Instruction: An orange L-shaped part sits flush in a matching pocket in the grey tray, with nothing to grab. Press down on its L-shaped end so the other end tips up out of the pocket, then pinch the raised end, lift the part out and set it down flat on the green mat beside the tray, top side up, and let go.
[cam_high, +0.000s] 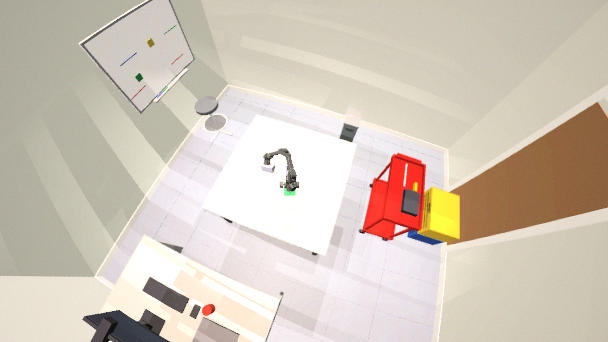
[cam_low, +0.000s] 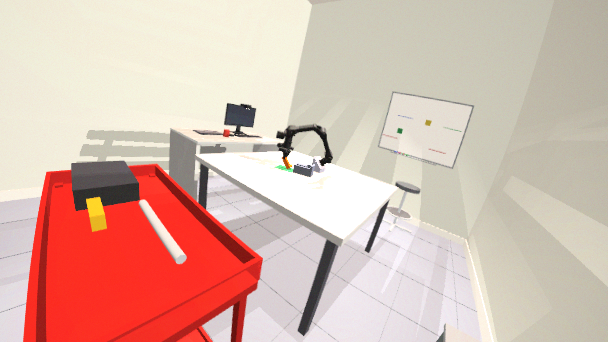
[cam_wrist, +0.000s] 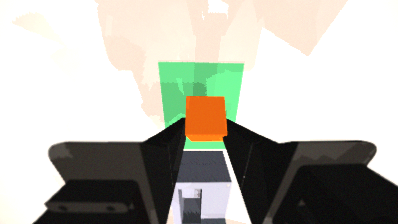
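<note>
The orange part (cam_low: 287, 164) (cam_wrist: 206, 116) is tilted steeply, its lower end down at the green mat (cam_high: 289, 193) (cam_low: 282, 168) (cam_wrist: 172, 82). In the wrist view its block-like end is between the fingertips. My gripper (cam_high: 290, 188) (cam_low: 285, 157) (cam_wrist: 203, 122) is slightly open, its fingers a little apart around the part's upper end, with hardly any gap beside it. The grey tray (cam_low: 303, 170) (cam_wrist: 204, 167) stands on the arm's side of the mat, with a dark empty recess in its top in the wrist view. The L-shape of the part cannot be made out.
The white table (cam_high: 245, 175) (cam_low: 350, 200) carries the arm, mat and tray. The arm's base stands behind the tray, by a pale block (cam_high: 268, 168). The red cart (cam_high: 400, 200) (cam_low: 150, 280) stands apart from the table.
</note>
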